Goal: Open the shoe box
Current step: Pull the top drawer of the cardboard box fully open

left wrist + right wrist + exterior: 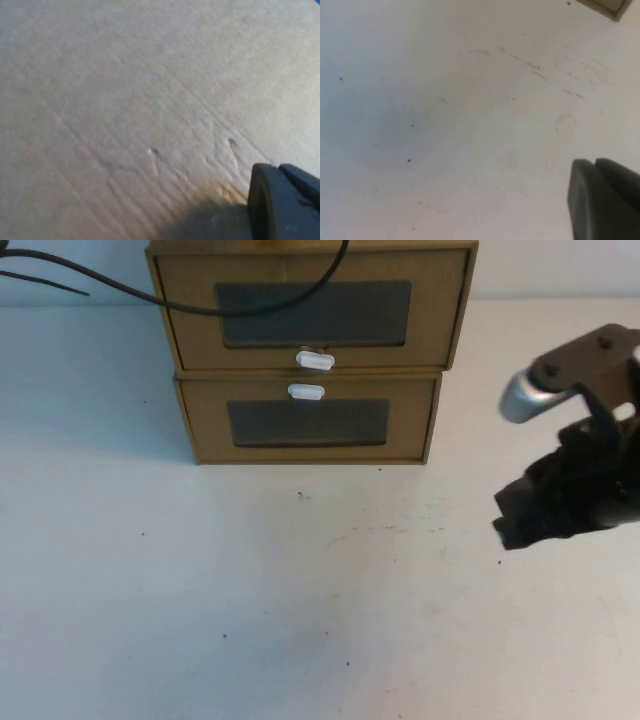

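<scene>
Two brown cardboard shoe boxes stand stacked at the table's back centre, both drawer fronts closed. The upper box point(312, 308) has a white handle point(315, 360) at its bottom edge. The lower box point(310, 420) has its white handle point(306, 392) at its top edge. My right gripper point(508, 524) hovers shut over the bare table, to the right of the boxes and holding nothing; its fingers point(607, 200) lie together. My left gripper point(279, 170) is out of the high view. It sits shut close against a creased cardboard surface point(125, 115).
A black cable point(250, 310) hangs across the upper box's front window. The white table point(300, 590) stretches in front of the boxes with small dark specks. A corner of the lower box point(607, 7) shows in the right wrist view.
</scene>
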Motion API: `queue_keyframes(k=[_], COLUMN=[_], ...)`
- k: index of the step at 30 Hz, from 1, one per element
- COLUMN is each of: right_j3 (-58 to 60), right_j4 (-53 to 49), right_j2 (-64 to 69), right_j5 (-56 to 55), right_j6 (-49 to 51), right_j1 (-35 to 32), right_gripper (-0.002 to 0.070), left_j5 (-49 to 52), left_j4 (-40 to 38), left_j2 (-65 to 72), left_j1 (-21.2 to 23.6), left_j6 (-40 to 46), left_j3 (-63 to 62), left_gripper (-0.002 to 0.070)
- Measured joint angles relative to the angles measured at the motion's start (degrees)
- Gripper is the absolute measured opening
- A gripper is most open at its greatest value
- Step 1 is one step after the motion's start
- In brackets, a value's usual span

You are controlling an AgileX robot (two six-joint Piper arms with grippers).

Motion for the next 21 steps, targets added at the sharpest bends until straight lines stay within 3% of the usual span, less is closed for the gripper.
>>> queue_keyframes(k=[11,21], right_j3=[-10.37,-10.45], right_j4=[-43.43,-95.43], right_j2=[16.35,26.54], right_j5=[-7.77,-12.02], right_j6=[21.63,55.32], right_j1=[19.81,24.91], right_gripper=[-0.0013,-0.0013], left_j5=[0.0,0.0], left_j4=[0.0,0.0], left_j2=[0.0,0.0], left_j1=[0.0,0.0], left_j6=[-0.17,-0.26], left_j3=[0.0,0.0], left_gripper=[-0.0005,-0.0005])
